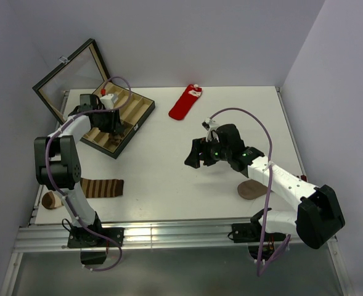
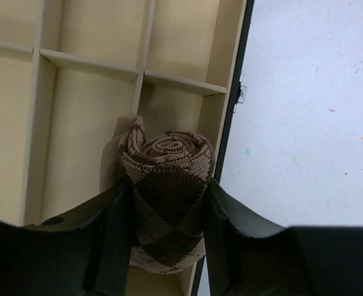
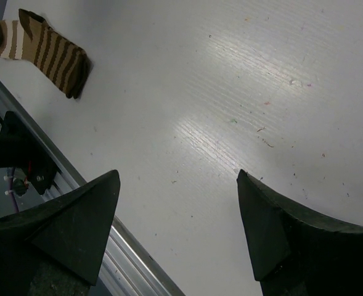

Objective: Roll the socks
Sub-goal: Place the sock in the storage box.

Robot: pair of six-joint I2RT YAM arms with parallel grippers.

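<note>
The tan-and-dark-brown argyle sock (image 2: 166, 203) is rolled into a tight coil, and my left gripper (image 2: 167, 185) is shut on it. It hangs over a near compartment of the wooden divider box (image 2: 92, 61), close to the box's right wall. From above, the left gripper (image 1: 114, 125) is over the box (image 1: 139, 115) at the back left. The red sock with a white cuff (image 1: 184, 103) lies flat and unrolled at the back centre. Over the middle of the table, my right gripper (image 1: 197, 154) (image 3: 178, 176) stands open with nothing between its fingers.
The box's glass lid (image 1: 70, 73) stands open at the back left. A brown-and-cream striped sock (image 1: 101, 187) (image 3: 42, 49) lies near the front left edge. A plain tan-brown sock (image 1: 250, 190) lies under the right arm.
</note>
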